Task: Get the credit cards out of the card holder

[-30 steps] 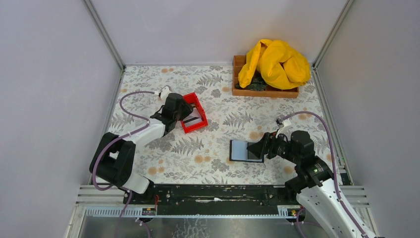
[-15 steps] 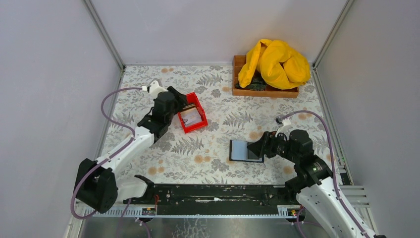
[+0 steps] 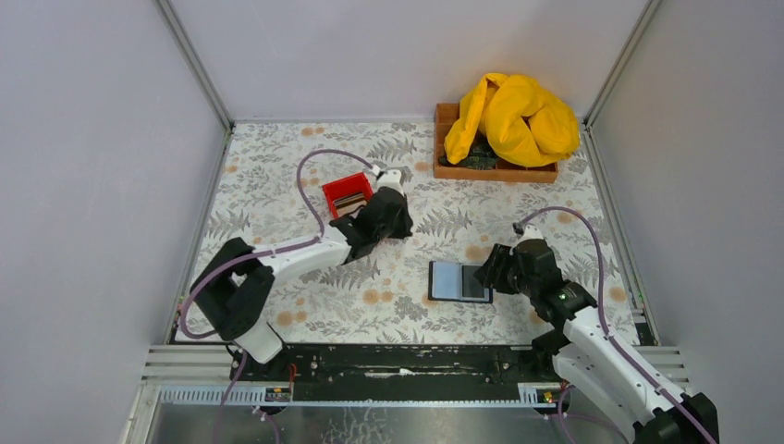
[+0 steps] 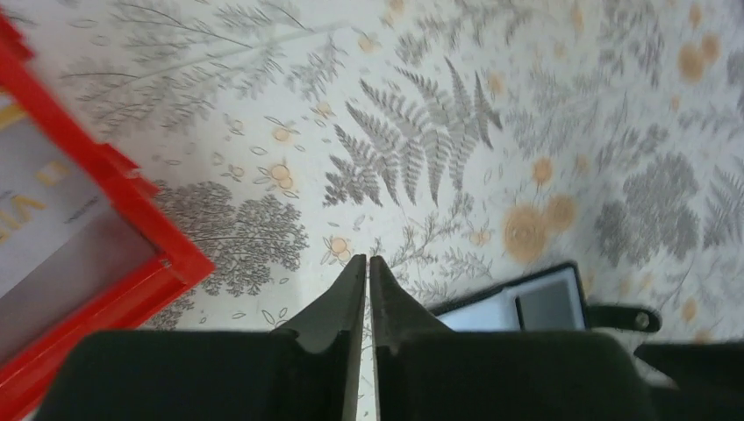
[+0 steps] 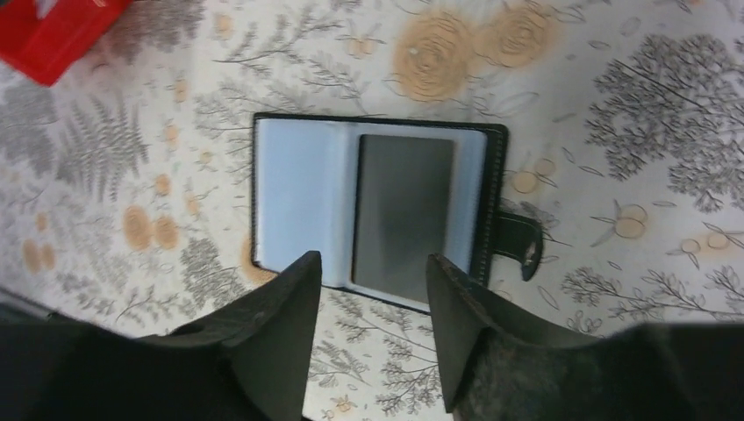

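The card holder (image 5: 298, 189) is a flat black wallet with stitched edging. It is laid open on the fern-printed table covering (image 3: 407, 314), right of centre and in front of the right arm. Two smooth grey-blue inner faces are exposed, and a matt grey card (image 5: 404, 210), rectangular with rounded corners, is seated in the pocket of one face. A black closure strap (image 5: 520, 244) with a snap is seen projecting from the holder's edge.

The dark, wedge-shaped fingers of the right gripper (image 5: 373, 260) are held wide apart above the holder's near edge, and nothing is grasped.

The tapered black fingers of the left gripper (image 4: 368, 263) are drawn almost together, so that only a thin slit is left, and nothing is pinched. This gripper is positioned over bare covering between the holder and a red plastic bin (image 3: 347, 194). Further cards (image 3: 349, 201), tan and pale, are seen lying flat inside the square-walled bin.

At the far right, a brown wooden tray (image 3: 448, 172) is filled by crumpled yellow cloth (image 3: 513, 116).
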Controlling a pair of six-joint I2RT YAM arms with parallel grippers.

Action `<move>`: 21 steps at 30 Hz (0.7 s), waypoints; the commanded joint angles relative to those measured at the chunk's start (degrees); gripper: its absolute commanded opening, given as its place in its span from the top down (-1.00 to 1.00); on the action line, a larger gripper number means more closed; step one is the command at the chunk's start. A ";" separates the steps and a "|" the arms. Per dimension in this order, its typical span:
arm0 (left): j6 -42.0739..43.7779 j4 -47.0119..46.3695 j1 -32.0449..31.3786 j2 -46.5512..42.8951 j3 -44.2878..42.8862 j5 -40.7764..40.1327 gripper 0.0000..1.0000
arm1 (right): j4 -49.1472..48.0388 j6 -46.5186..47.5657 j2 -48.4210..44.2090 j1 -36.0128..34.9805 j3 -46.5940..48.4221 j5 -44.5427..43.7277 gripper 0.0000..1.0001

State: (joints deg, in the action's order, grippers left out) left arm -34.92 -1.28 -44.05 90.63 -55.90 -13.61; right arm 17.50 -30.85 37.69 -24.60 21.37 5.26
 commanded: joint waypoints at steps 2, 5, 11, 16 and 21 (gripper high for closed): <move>0.96 -11.83 -1.47 3.08 1.67 14.95 1.00 | -5.23 -4.09 3.87 -0.14 -0.91 -9.63 0.34; 1.08 -19.18 -3.45 2.89 5.44 18.40 1.00 | -7.13 -4.56 6.42 -0.12 -1.54 -11.36 0.82; -1.06 -27.11 -5.44 4.92 8.34 24.28 1.00 | -5.50 -5.62 9.64 0.42 -1.94 -15.85 0.85; -3.04 -29.79 -6.91 8.13 7.69 27.27 0.94 | -6.31 -7.66 9.65 0.54 -3.19 -16.08 0.52; -6.85 -33.75 -6.93 10.65 8.14 30.93 0.91 | -8.83 -8.66 12.76 0.53 -4.60 -12.67 0.52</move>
State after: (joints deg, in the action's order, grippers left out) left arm -38.48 -27.49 -50.61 99.72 -47.64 12.86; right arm 12.10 -37.71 48.38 -24.32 17.54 -8.27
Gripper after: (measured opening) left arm 0.039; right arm 0.243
